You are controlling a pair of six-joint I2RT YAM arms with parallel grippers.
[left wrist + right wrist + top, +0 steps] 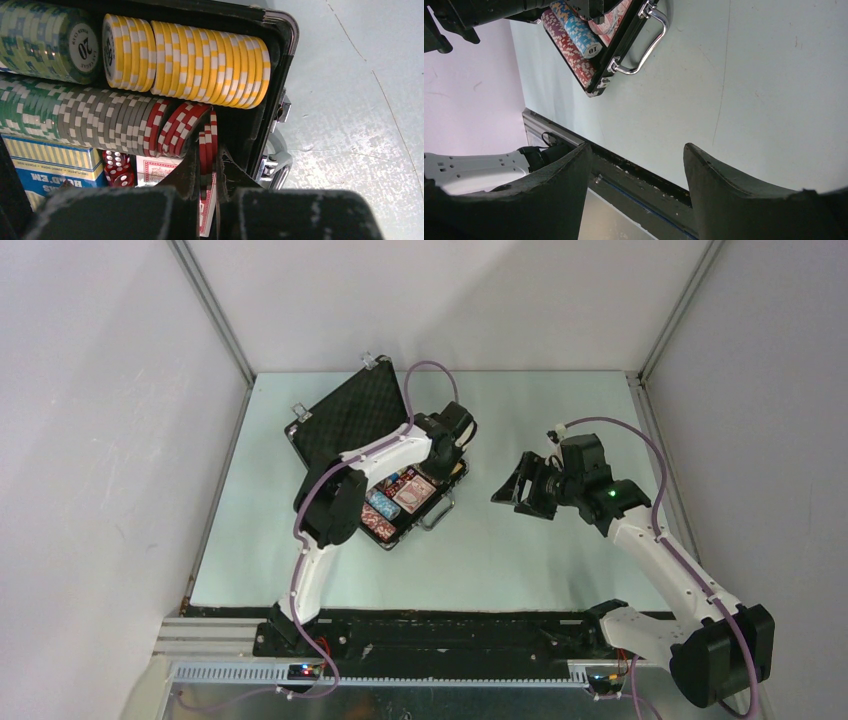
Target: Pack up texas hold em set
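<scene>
While the left gripper [207, 152] clamps red chips [208, 131] in the case [350, 410], the right gripper [636, 155] hangs spread over the pale green table [540, 560] between white walls [100, 440].

On left half of table [560, 560], case [350, 415], chips [210, 65] inside it, dice [116, 167] between card decks [50, 165]

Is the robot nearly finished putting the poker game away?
Nearly. Done: yellow chips, grey chips, the card box and red dice already sit in the case. In hand: the left gripper pinches a few red chips at the end of the grey row. The right gripper is open and empty above the table. Left: let those chips go, then shut the lid, which stands open.
</scene>
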